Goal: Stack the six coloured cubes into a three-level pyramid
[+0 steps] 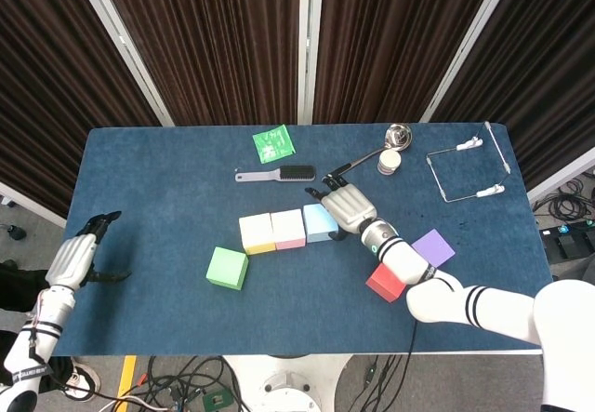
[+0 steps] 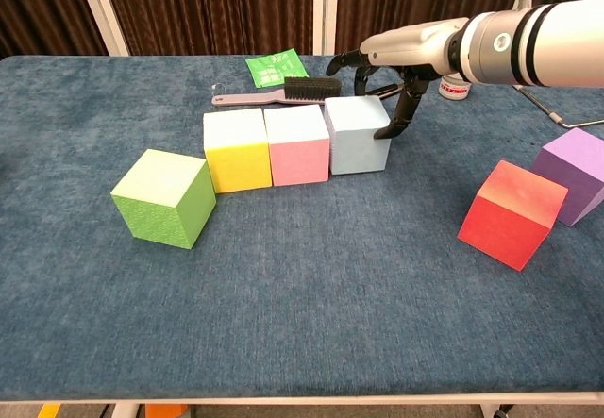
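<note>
Blue cube (image 2: 357, 134) sits at the right end of the base row beside the pink cube (image 2: 297, 143), turned slightly askew. Right hand (image 2: 389, 78), fingers spread, touches its far corner; a gentle, square nudge should straighten it.
</note>
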`<state>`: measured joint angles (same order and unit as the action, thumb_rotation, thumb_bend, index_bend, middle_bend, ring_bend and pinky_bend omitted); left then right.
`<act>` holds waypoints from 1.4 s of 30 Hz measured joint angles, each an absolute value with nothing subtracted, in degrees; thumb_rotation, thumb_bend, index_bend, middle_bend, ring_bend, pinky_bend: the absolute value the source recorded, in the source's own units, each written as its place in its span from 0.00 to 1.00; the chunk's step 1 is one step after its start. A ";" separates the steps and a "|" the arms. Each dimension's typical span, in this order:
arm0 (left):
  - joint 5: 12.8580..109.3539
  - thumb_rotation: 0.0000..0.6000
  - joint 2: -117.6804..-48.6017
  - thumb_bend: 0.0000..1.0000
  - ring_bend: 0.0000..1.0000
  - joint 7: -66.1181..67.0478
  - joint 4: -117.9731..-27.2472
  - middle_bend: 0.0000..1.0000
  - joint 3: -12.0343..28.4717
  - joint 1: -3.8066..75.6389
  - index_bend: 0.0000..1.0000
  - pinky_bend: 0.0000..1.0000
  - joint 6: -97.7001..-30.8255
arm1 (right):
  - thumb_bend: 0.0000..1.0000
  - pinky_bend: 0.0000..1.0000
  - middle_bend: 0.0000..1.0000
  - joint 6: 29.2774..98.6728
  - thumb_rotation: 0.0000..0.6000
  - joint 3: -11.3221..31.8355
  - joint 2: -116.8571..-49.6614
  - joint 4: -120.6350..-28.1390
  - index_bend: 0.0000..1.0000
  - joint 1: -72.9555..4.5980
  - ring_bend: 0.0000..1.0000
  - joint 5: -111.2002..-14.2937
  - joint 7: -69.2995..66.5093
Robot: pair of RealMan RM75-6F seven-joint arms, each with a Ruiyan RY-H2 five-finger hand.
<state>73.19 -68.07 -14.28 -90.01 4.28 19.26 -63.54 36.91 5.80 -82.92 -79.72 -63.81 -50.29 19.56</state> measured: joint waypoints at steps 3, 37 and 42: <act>73.13 1.00 -68.19 0.08 0.00 -14.38 -89.83 0.09 4.36 19.26 0.07 0.18 -63.25 | 0.21 0.00 0.36 36.09 1.00 5.86 -82.86 -79.34 0.00 -63.94 0.00 -51.17 19.05; 73.40 1.00 -68.43 0.09 0.00 -15.82 -88.47 0.09 4.78 19.00 0.07 0.18 -61.71 | 0.20 0.00 0.32 33.83 1.00 4.98 -83.96 -78.01 0.00 -66.60 0.00 -49.91 20.30; 73.62 1.00 -68.59 0.09 0.00 -16.11 -88.13 0.09 4.70 18.95 0.08 0.18 -61.54 | 0.13 0.00 0.12 32.85 1.00 5.06 -83.80 -78.11 0.00 -66.70 0.00 -49.90 19.40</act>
<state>73.62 -68.59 -16.11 -88.13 4.70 18.95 -61.54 32.85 5.06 -83.80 -78.11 -66.70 -49.90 19.40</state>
